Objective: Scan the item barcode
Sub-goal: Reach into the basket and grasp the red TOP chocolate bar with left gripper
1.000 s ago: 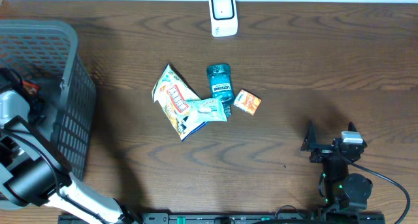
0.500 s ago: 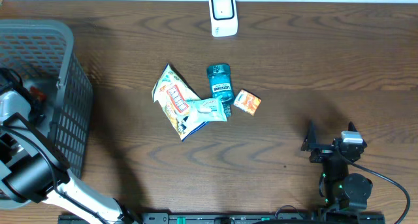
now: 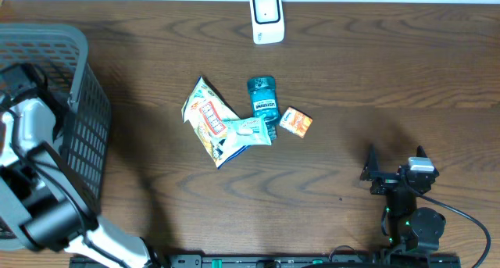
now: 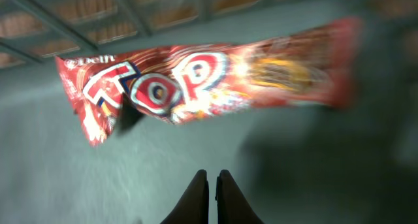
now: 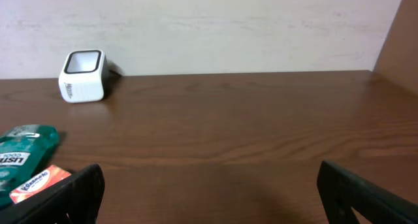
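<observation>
The left pincer (image 4: pixel 210 185) has snapped shut since a second ago, fingers pressed together on nothing. Just beyond its tips, the red Top wrapper (image 4: pixel 209 80) shows blurred against the grey floor of the basket (image 3: pixel 82 104). Overhead, that arm has shifted toward the basket's far side. The right pincer (image 5: pixel 210 185) stays wide open and empty, near right. The scanner (image 3: pixel 266 16) at the worktop's (image 3: pixel 391 80) far edge has not moved.
</observation>
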You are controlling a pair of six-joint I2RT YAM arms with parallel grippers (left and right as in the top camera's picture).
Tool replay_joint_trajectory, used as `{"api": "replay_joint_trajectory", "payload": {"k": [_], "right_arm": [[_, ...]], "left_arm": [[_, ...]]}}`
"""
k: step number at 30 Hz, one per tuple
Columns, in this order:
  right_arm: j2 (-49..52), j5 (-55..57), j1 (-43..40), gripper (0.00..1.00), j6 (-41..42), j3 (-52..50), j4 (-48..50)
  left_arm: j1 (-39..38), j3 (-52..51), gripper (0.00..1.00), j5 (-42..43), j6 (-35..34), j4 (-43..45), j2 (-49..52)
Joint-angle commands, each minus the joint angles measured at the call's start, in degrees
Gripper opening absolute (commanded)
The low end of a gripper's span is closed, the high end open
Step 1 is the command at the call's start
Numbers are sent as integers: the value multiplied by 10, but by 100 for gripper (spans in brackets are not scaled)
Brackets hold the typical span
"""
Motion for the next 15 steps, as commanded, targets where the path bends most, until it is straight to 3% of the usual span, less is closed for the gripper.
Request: {"api": "replay_joint_trajectory", "payload": {"k": [1, 3, 5, 8, 10, 15], "right_arm": [[-1, -3, 4, 99, 8, -1, -2], [-1, -3, 4, 99, 8, -1, -2], [-1, -3, 4, 99, 8, -1, -2], [-1, -3, 4, 99, 8, -1, -2], [-1, -3, 4, 99, 8, -1, -2], [-1, -3, 4, 99, 8, -1, -2]], "left_arm": [[-5, 2, 7, -3, -47, -8, -55], [-4, 2, 8, -3, -63, -8, -68], [0, 2, 50, -5, -68, -3, -73], [11, 2, 81, -17, -62, -1, -66], [19, 2, 88, -25, -50, 1, -56], [50, 0, 90, -24, -33, 3, -20]]}}
